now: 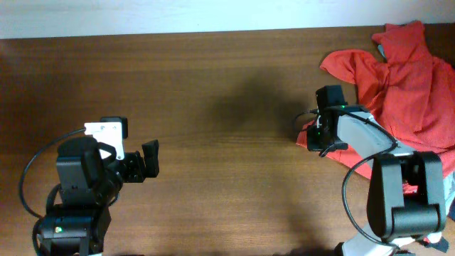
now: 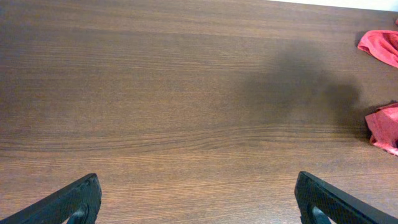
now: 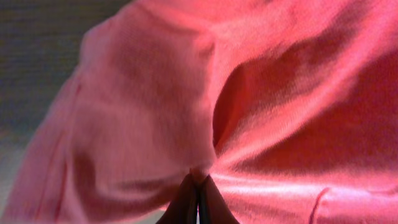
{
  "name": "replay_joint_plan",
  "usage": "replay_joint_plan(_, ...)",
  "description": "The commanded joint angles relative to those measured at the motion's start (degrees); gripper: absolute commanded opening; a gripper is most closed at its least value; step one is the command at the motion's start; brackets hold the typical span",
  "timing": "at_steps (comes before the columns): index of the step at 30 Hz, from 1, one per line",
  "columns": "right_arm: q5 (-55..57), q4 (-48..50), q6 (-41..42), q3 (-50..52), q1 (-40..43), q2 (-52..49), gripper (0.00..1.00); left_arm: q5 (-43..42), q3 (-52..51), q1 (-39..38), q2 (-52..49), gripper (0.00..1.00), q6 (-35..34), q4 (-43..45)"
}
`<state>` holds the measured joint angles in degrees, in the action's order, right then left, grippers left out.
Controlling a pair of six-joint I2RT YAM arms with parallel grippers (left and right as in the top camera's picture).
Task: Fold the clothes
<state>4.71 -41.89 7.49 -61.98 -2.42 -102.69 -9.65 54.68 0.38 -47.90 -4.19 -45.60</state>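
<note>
Though heaped on the dark wooden table [image 1: 213,85] at its far right corner, runs long far-to-near along the right edge: orange-red shirt [image 1: 409,78], crumpled and deeply creased, one lobe pointing left at the far end, a near corner reaching left toward the middle. Pinched tight on a fold of that corner, right gripper [image 3: 199,186]. Spread wide over bare wood, well apart from the cloth, left gripper [image 2: 198,180].
</note>
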Motion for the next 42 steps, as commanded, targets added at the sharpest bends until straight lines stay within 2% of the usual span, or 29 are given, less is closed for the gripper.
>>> replay_joint_plan(1, -4.8, -1.6, -2.2, -4.7, -2.5, 8.9, 0.04, -0.4, 1.1, -0.3, 0.0, 0.99, -0.5, 0.2)
replay_joint_plan(5, -6.2, -2.3, -2.8, -10.6, -13.3, 16.7, 0.04, -0.4, 1.1, -0.3, 0.0, 0.99, -0.5, 0.3)
replay_joint_plan(9, -6.2, 0.2, -2.6, -14.9, -25.4, 17.6, 0.04, -0.4, 1.1, -0.3, 0.0, 0.99, -0.5, 1.0)
replay_joint_plan(11, -6.2, 6.6, -2.6, -15.3, -33.3, 16.4, 0.04, -0.4, 1.1, -0.3, 0.0, 0.99, -0.5, 1.5)
replay_joint_plan(16, -6.2, 17.3, -2.6, -15.3, -43.4, 10.8, 0.04, -0.4, 1.1, -0.3, 0.0, 0.99, -0.5, 1.5)
replay_joint_plan(20, -5.4, 22.8, -2.6, -15.3, -46.0, 7.3, 0.04, -0.4, 1.1, -0.3, 0.0, 0.99, -0.5, 1.5)
replay_joint_plan(26, -5.3, 31.0, -2.8, -15.3, -45.9, 6.2, 0.04, -0.4, 1.1, -0.3, 0.0, 0.99, -0.5, 1.5)
replay_joint_plan(29, -1.5, 36.3, -2.8, -15.3, -45.2, 5.7, 0.06, -0.4, 1.1, -0.3, 0.0, 0.99, -0.5, 1.5)
replay_joint_plan(32, 4.5, 39.4, -2.8, -15.6, -43.5, 5.7, 0.45, -0.4, 1.1, -0.3, 0.0, 0.99, -0.5, 1.5)
replay_joint_plan(33, 5.3, 38.8, -2.8, -16.2, -42.3, 5.7, 0.54, -0.4, 1.1, -0.3, 0.0, 0.99, -0.5, 1.5)
replay_joint_plan(35, 5.2, 34.7, -2.8, -17.7, -39.7, 5.9, 0.99, -0.5, 1.1, -0.3, 0.0, 0.99, -0.5, 1.5)
replay_joint_plan(42, 5.2, 10.8, -2.8, -22.0, -31.1, 11.0, 0.99, -2.3, 1.1, -0.5, -1.6, 0.99, -0.5, 2.3)
